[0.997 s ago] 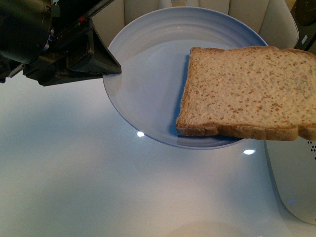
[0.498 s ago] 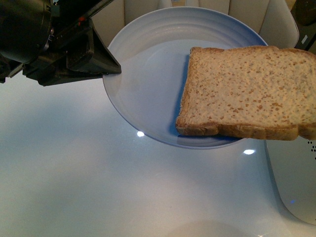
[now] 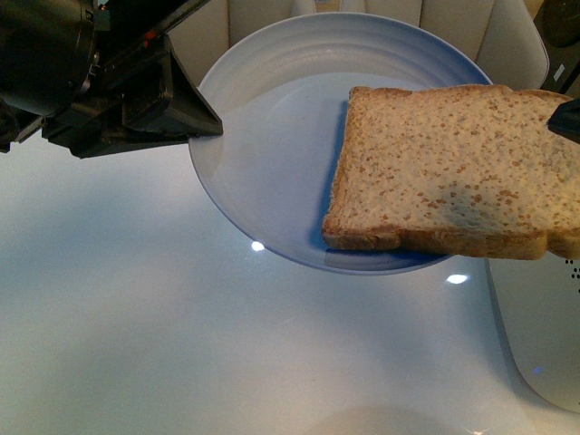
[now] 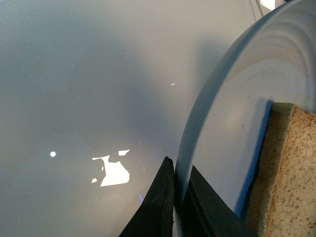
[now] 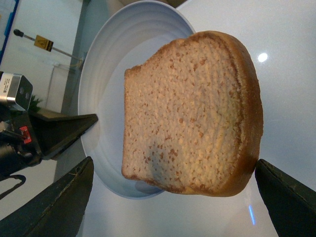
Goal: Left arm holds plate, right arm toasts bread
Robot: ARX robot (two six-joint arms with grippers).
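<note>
My left gripper (image 3: 214,127) is shut on the left rim of the pale blue-white plate (image 3: 272,154) and holds it above the table. In the left wrist view its jaws (image 4: 180,170) pinch the plate's (image 4: 232,113) rim edge-on. The bread (image 3: 453,172) lies on the plate's right half, overhanging the rim to the right; it also shows in the left wrist view (image 4: 286,173). My right gripper (image 5: 174,162) is open, its fingers wide on either side of the bread (image 5: 192,108), apart from it. The plate (image 5: 106,74) lies under the bread. A dark finger tip (image 3: 567,120) shows at the front view's right edge.
The glossy white table (image 3: 181,317) lies under the plate. A white appliance (image 3: 544,344) with small holes and a blue light stands at the right, below the bread's overhanging edge. Pale chair backs (image 3: 507,36) stand behind the plate.
A dark tip of my right gripper has come into the front view at the right edge, and a shadow now falls on the bread. The left gripper, plate and bread have not moved.
</note>
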